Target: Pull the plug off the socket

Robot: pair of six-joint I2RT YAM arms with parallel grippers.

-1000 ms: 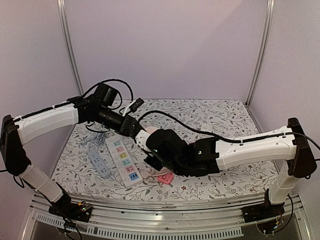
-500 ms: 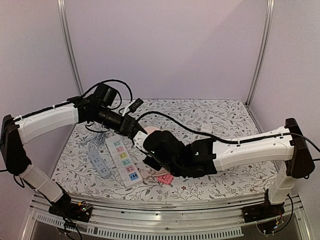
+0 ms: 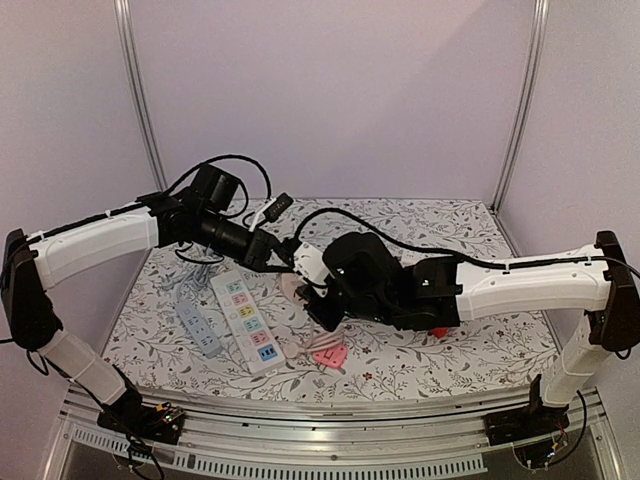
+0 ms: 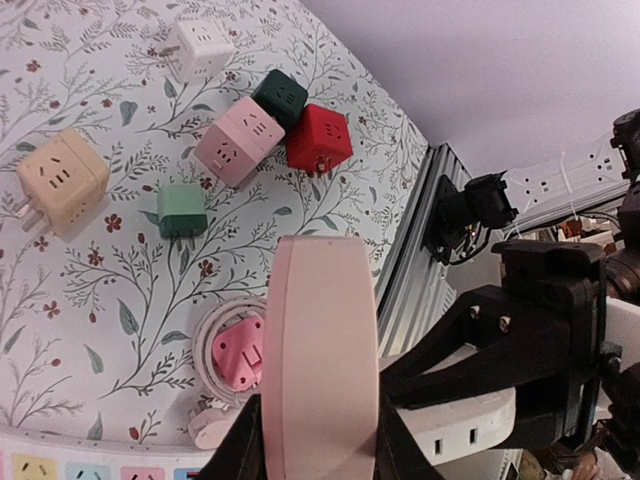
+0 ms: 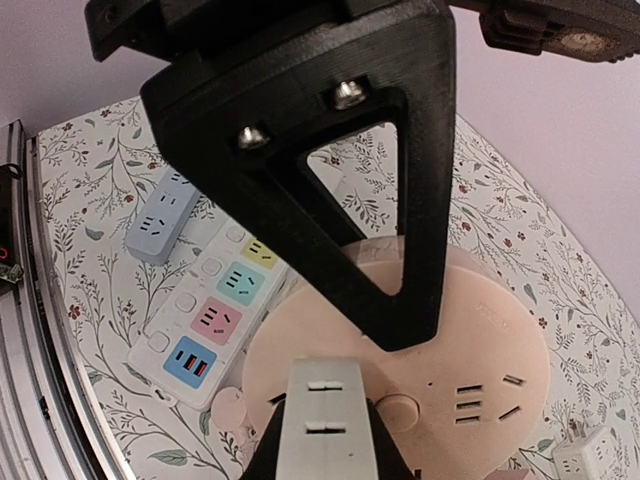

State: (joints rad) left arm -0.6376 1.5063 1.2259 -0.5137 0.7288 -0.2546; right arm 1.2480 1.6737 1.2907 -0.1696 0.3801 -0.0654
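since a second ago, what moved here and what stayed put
The right arm's wrist swung to the right and a little up in the top view, carrying the white plug shut in the right gripper. Whether the plug is clear of the round pink socket cannot be told. The left gripper kept its hold on the socket. The white power strip and blue power strip stayed put.
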